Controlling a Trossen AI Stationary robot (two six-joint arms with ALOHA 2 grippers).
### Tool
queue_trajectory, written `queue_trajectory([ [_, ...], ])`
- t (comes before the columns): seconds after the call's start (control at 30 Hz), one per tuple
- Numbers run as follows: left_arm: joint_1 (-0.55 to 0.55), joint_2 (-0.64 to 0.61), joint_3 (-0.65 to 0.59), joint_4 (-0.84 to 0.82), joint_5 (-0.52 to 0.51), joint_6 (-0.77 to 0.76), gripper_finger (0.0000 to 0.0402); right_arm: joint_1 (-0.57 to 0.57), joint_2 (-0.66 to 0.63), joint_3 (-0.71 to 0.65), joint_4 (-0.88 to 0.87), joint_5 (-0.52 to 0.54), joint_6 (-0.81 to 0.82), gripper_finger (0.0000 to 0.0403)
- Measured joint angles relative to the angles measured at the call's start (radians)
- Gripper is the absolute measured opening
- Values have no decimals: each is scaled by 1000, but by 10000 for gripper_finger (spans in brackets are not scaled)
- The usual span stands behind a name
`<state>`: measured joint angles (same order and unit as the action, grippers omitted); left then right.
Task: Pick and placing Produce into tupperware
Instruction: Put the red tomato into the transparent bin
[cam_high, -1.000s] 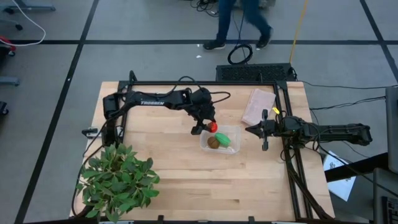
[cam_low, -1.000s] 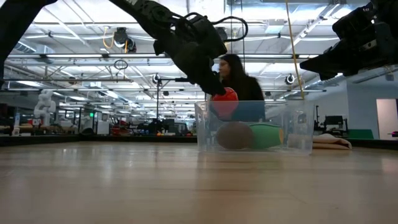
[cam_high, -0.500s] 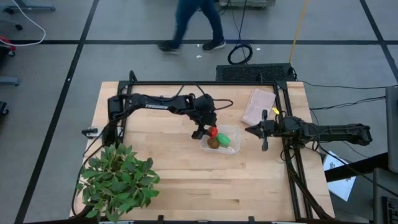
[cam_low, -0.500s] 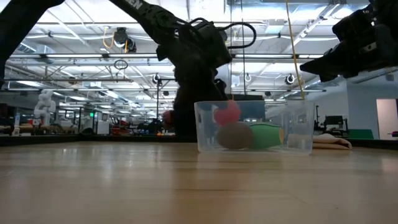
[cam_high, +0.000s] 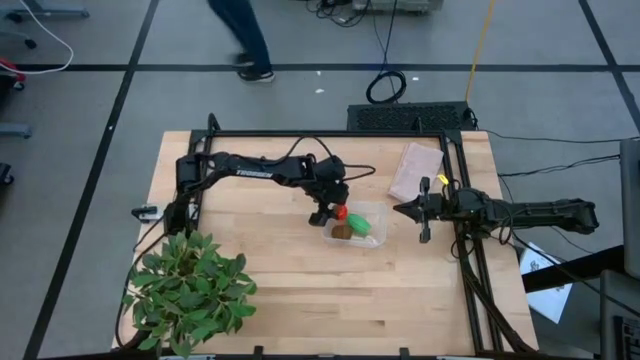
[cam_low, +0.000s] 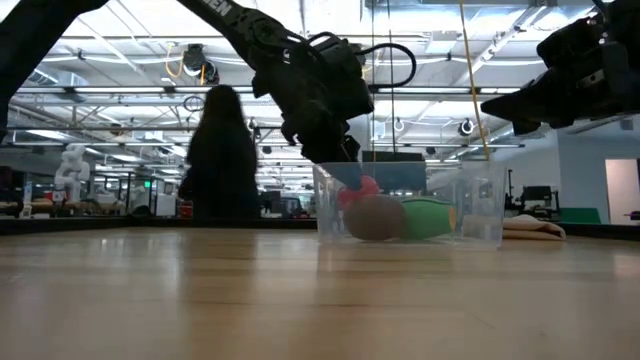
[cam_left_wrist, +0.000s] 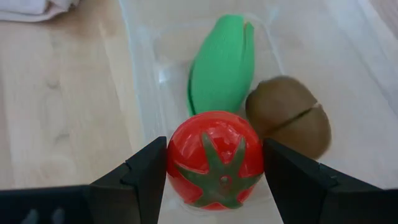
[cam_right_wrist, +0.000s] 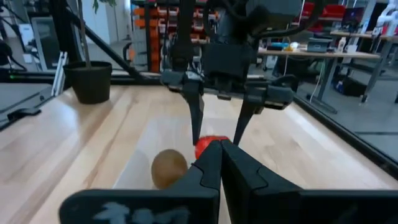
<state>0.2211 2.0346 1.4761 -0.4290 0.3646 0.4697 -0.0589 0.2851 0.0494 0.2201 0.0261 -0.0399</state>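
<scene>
On a pale wooden table (cam_high: 280, 290), a small clear plastic rectangular container (cam_high: 355, 225) holds a fuzzy brown kiwi-like oval (cam_left_wrist: 287, 123) and a bright green oblong piece (cam_left_wrist: 221, 62). The small red tomato-like ball (cam_left_wrist: 214, 159) is clamped by the left gripper (cam_left_wrist: 214, 168) just inside the container's wall. It is best released low, beside the kiwi. Farther off, the right gripper (cam_high: 424, 212) is kept closed, empty.

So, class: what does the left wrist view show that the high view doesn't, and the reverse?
Left wrist only: the tomato's green star-shaped top and the kiwi's groove. High view only: the leafy plant, the waiting right gripper beside the tupperware, a person walking past. Both: the left gripper holding the tomato over the tupperware, kiwi and green piece inside.
</scene>
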Motion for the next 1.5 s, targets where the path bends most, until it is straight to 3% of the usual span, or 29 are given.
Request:
queue_trajectory([
  [0.43,-32,38,240,-208,-13,-62,230,-1,1,-3,-8,0,1,0],
  [0.67,-45,113,329,-312,-79,-97,230,-2,13,-4,-10,1,-2,0],
  [1.5,-64,210,341,-355,-163,-29,230,-6,50,-5,15,-1,1,0],
])
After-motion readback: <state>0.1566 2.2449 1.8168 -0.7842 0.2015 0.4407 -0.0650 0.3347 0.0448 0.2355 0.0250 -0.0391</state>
